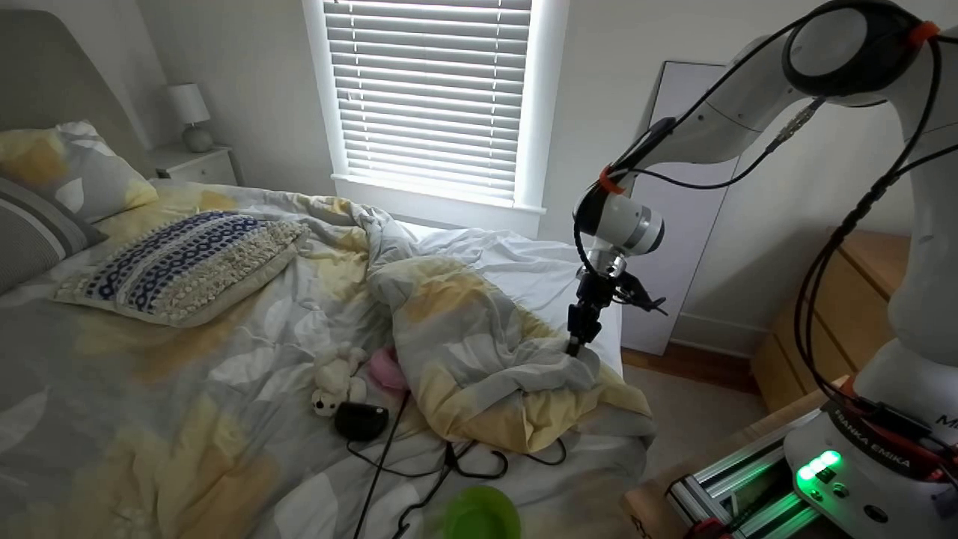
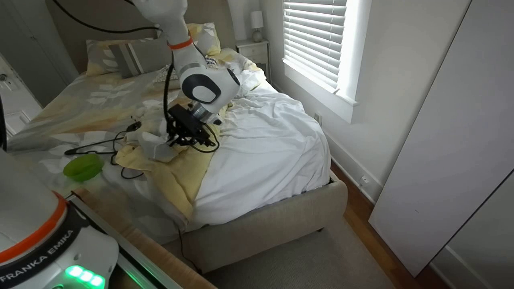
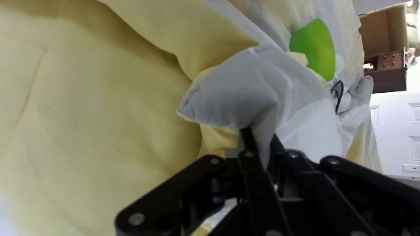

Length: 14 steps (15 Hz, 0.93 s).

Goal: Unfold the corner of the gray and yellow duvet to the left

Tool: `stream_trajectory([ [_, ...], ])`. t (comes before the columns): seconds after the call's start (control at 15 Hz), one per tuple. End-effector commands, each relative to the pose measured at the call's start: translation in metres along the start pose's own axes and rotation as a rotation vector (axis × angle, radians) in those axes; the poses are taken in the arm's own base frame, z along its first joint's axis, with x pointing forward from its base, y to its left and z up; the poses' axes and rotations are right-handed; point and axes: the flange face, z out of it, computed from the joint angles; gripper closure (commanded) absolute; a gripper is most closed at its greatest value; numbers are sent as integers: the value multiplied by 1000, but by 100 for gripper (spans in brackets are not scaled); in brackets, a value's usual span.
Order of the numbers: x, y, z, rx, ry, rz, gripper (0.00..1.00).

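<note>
The duvet covers most of the bed, and its end is folded back into a rumpled heap. The duvet's corner is a floppy gray-white flap with a pale yellow edge. In the wrist view my gripper has gray fabric pinched between its close-set fingers, with the flap's tip hanging out to the left. In an exterior view the gripper points down into the gray fold at the bed's end. It also shows in an exterior view, touching the fold. Pale yellow fabric spreads beside and below it.
White sheet lies bare beside the fold. A green bowl, black cables, a plush toy, a pink item and a black object lie on the duvet. A patterned pillow lies farther up.
</note>
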Motion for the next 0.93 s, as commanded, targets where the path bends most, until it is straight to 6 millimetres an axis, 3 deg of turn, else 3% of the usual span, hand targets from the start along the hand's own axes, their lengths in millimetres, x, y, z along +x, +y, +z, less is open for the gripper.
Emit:
stream_trajectory([
  [0.0,-20,-66,-9,-69,44,-90,98],
  [0.2,-27,-131,-11,-188,73,-177,98],
  [0.4,-31,-205,1,-321,119,-254,98],
  [0.73,-40,-343,47,-515,247,-407,98],
  [0.87,-48,-390,69,-586,319,-482,98],
])
